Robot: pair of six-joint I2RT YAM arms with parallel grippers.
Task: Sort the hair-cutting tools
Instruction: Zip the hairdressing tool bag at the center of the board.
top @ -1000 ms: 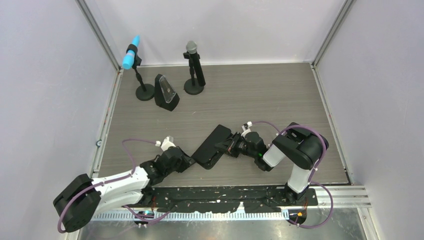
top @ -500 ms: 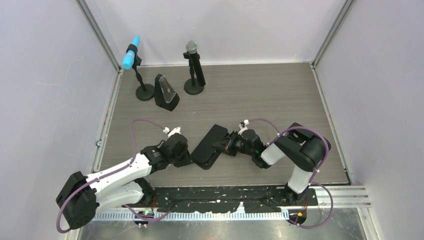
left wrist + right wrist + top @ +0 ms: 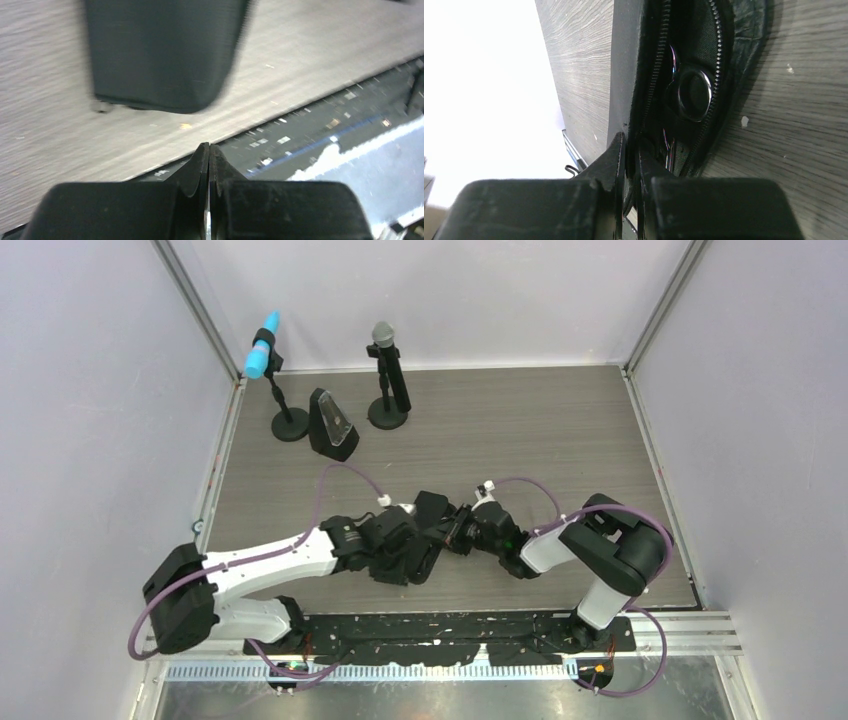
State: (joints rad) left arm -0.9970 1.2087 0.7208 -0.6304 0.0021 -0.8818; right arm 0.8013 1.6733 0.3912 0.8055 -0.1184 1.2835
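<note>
Right wrist: right fingers (image 3: 617, 151) tight on pouch (image 3: 622, 60) edge, seemingly; left fingers (image 3: 199, 161) together, empty.

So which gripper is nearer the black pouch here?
Right. The right gripper pinches the pouch at its zipper edge; the left gripper is shut, just short of the pouch's end, not touching.

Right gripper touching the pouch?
Touching. Right wrist view: the right gripper is shut on the edge of the pouch, with the fabric running down between its fingertips.
</note>
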